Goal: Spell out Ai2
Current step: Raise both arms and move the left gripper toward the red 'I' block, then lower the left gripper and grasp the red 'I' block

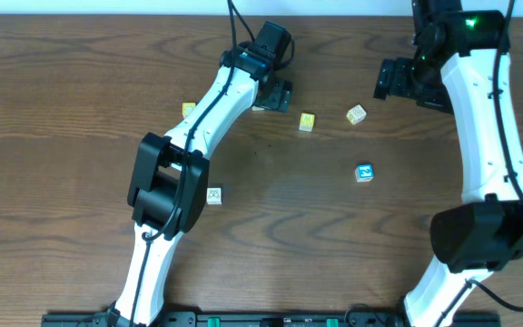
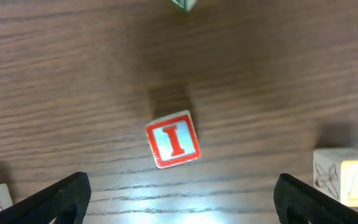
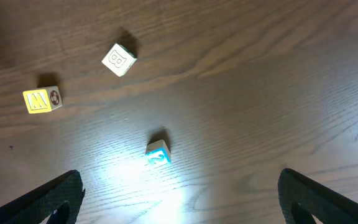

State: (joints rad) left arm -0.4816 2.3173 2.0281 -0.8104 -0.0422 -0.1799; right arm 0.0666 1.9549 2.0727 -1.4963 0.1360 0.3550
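A white block with a red letter I (image 2: 173,139) lies on the wooden table, just ahead of and between the fingers of my open, empty left gripper (image 2: 182,208). In the overhead view this gripper (image 1: 278,94) is at the back middle and covers the block. A blue block with a 2 (image 3: 158,152) (image 1: 363,173) lies ahead of my right gripper (image 3: 179,202), which is open and empty, up at the back right (image 1: 398,80). No clear A block shows.
A yellow block (image 1: 307,121) (image 3: 42,99) and a white block (image 1: 356,113) (image 3: 119,60) lie at the back middle. Another yellow block (image 1: 188,109) and a pale block (image 1: 213,194) lie on the left. The left wrist view shows a yellow-faced block (image 2: 347,180) at its right edge.
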